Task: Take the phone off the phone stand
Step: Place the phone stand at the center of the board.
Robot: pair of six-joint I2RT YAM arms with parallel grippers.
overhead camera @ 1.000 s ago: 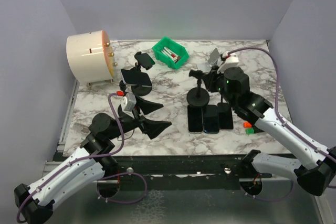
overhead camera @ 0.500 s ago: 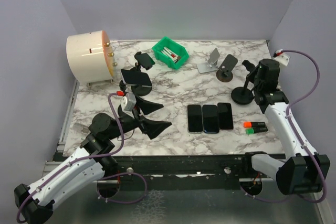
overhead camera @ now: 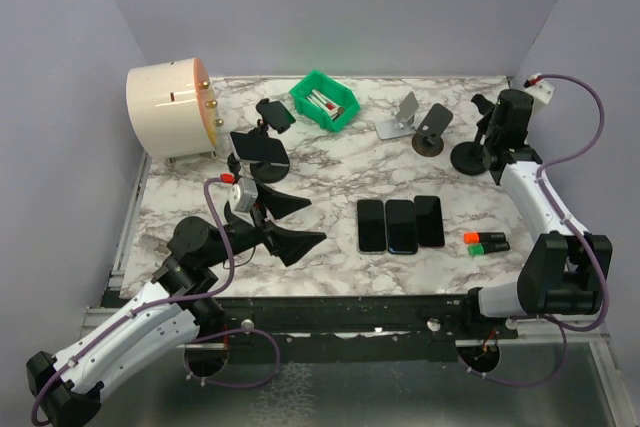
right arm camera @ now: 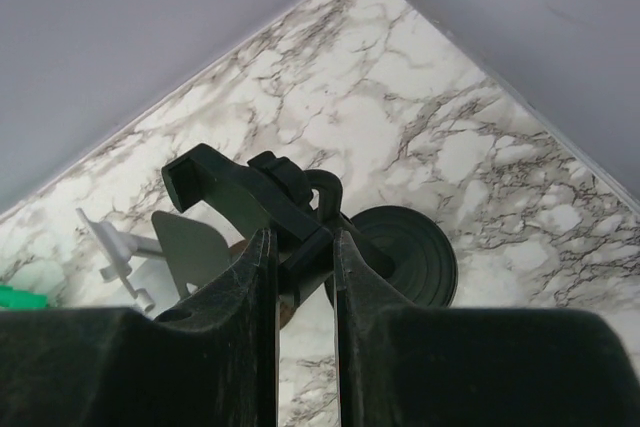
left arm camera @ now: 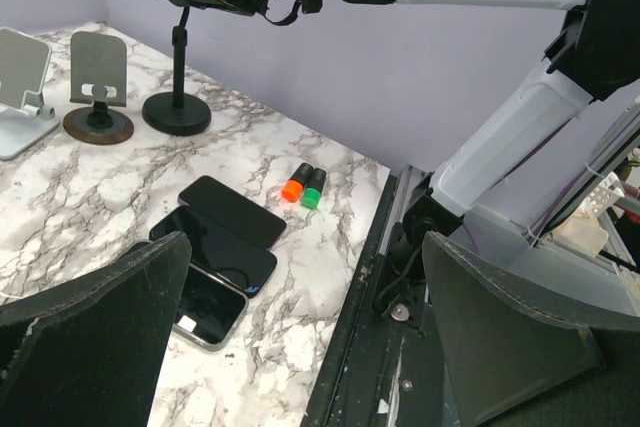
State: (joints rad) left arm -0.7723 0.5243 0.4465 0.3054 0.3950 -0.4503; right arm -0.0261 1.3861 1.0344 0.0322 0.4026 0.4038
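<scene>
My right gripper (overhead camera: 497, 127) is shut on the clamp head of a black phone stand (overhead camera: 470, 157) at the far right back. In the right wrist view the fingers (right arm camera: 262, 277) pinch the clamp (right arm camera: 250, 197) above its round base (right arm camera: 405, 252), and no phone is in it. The base looks down on the table in the left wrist view (left arm camera: 177, 114). Three dark phones (overhead camera: 401, 224) lie flat side by side mid-table, also in the left wrist view (left arm camera: 215, 247). A dark phone (overhead camera: 257, 144) leans on another black stand at the left. My left gripper (overhead camera: 285, 227) is open and empty.
A silver stand (overhead camera: 398, 119) and a grey stand on a brown base (overhead camera: 433, 127) stand at the back. There are also a green bin (overhead camera: 324, 101), a cream drum (overhead camera: 170, 112), a small black holder (overhead camera: 274, 113), and orange and green markers (overhead camera: 485, 241) at the front right.
My right arm has carried the black stand from the table's middle, beside the three phones, out to the far right back. The left arm has not moved.
</scene>
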